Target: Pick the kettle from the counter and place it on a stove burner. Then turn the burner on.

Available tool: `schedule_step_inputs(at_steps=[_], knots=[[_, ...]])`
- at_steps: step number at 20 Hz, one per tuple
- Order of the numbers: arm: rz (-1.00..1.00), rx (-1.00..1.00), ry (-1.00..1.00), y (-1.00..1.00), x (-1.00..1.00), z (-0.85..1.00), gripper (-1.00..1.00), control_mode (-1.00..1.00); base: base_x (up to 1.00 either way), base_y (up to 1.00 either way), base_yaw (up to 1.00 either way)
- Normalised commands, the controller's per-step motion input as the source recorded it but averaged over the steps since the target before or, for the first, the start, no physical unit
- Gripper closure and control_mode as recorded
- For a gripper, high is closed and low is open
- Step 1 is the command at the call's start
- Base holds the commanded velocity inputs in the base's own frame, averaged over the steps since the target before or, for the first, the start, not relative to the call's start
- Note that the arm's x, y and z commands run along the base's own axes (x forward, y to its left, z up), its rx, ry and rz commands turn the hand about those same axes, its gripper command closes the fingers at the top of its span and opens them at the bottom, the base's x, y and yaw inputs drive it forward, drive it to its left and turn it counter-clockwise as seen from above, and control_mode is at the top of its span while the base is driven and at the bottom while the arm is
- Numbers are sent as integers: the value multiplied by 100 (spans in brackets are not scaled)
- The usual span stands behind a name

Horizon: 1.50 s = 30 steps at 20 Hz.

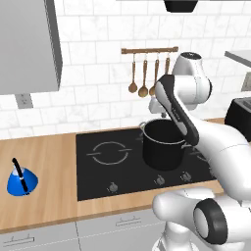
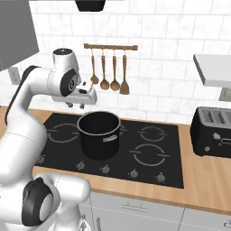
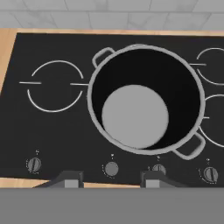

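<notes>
The small blue kettle (image 1: 22, 179) with its black handle stands upright on the wooden counter (image 1: 46, 157), far to the left of the cooktop. My gripper (image 2: 76, 105) hangs above the front left of the black cooktop, high up and to the front left of the big black pot (image 2: 99, 134). In the hand view the gripper (image 3: 111, 180) looks straight down; its jaws stand apart with nothing between them. A free stove burner (image 1: 110, 153) lies left of the pot, and the same burner (image 3: 54, 85) shows in the hand view. The kettle is well away from the gripper.
The pot (image 1: 164, 144) sits mid-cooktop with steel handles. A row of knobs (image 3: 111, 168) runs along the cooktop's front edge. Two more burners (image 2: 146, 155) lie right of the pot. A black toaster (image 2: 212, 131) stands at the right; wooden utensils (image 2: 108, 74) hang on the wall.
</notes>
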Motion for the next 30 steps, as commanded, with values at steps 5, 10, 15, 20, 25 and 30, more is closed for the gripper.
schedule_step_inputs(at_steps=[5,10,15,20,25,30], knots=[[0,0,0,17,-22,-30,-100,-100,0,0,0],[0,0,0,67,-20,-40,-100,-100,0,0,0],[7,0,0,80,-5,-36,-100,-100,0,0,0],[10,0,0,73,-4,-39,-100,-100,0,0,0],[9,0,0,82,0,-41,-100,-100,0,0,0],[8,0,3,98,0,-28,-100,-100,0,0,0]])
